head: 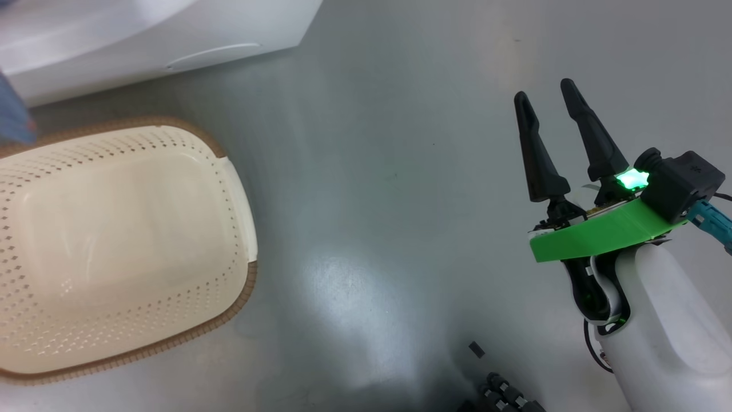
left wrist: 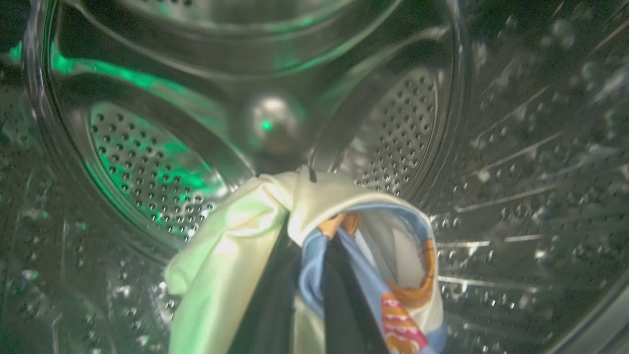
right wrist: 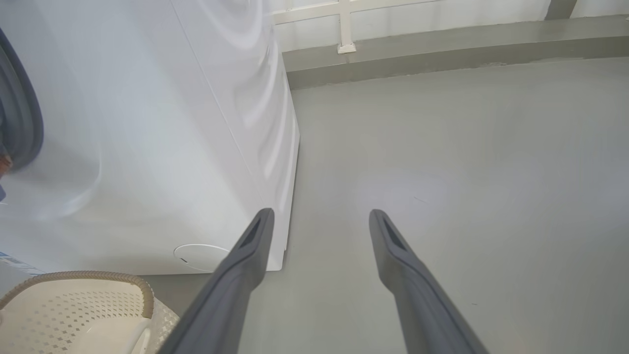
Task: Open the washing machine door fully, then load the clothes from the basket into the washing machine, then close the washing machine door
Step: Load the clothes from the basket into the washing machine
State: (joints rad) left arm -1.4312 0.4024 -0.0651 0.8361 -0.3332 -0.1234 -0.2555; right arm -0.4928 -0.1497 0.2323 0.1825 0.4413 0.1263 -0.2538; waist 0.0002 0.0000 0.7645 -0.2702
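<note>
- My left gripper [left wrist: 314, 255] is closed tight on the clothes [left wrist: 231, 255]. Its two dark fingers run up from the bottom of the wrist view into the bundle, cream folds on one side and blue with orange prints on the other.
- The bundle hangs inside the washing machine [left wrist: 147, 167], with the perforated steel drum [left wrist: 403, 128] all around it and the drum's back wall beyond. I cannot tell whether the fabric touches the drum.
- My right gripper [head: 545, 91] hangs over bare floor [head: 372, 229], its fingers spread wide apart with nothing between them [right wrist: 320, 216].
- The basket [head: 243, 297] stands on the floor at the left edge of the head view, well apart from the right gripper and just in front of the washing machine's lower front edge.
- From the right wrist, the basket [right wrist: 142, 290] sits near the round white cap [right wrist: 201, 256] low on the machine's white front [right wrist: 147, 147].
- A strip of the grey-blue seal [right wrist: 19, 128] shows at that view's left edge.
- Farthest off, the floor meets a grey ledge [right wrist: 442, 49] along the wall.
</note>
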